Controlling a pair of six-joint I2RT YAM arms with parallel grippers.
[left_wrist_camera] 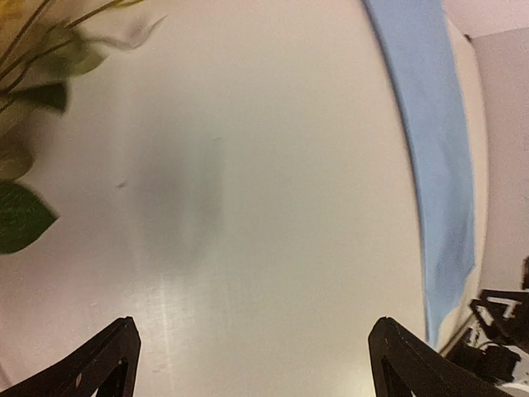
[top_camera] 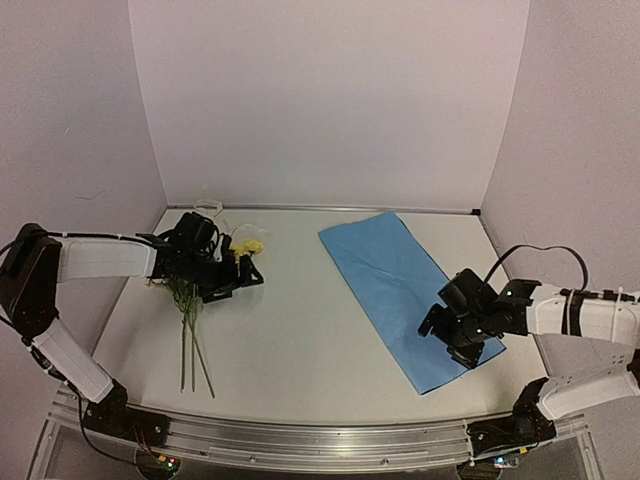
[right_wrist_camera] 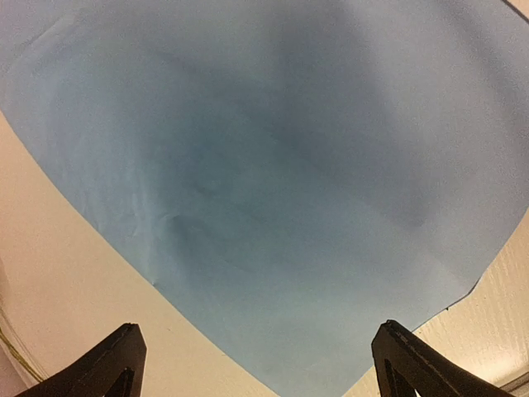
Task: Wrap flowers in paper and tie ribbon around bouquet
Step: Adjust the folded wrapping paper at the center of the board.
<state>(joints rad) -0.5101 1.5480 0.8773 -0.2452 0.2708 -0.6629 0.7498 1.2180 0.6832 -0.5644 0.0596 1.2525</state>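
Observation:
The flowers (top_camera: 189, 298) lie at the table's left, with long green stems toward the near edge and a yellow bloom (top_camera: 249, 245) at the far end. My left gripper (top_camera: 244, 274) hovers open just right of the blooms. Its wrist view shows leaves (left_wrist_camera: 21, 217) at the left edge and bare table between the fingers. The blue paper (top_camera: 398, 285) lies flat and slanted at the right. My right gripper (top_camera: 447, 338) hangs open over its near end, and the paper (right_wrist_camera: 281, 165) fills that wrist view. A small off-white bundle, seemingly the ribbon (top_camera: 208, 207), lies at the back left.
White walls close in the table (top_camera: 300, 340) on the left, back and right. A metal rail (top_camera: 300, 440) runs along the near edge between the arm bases. The left wrist view catches the paper's long edge (left_wrist_camera: 438, 165) and the right arm (left_wrist_camera: 498, 339) beyond it.

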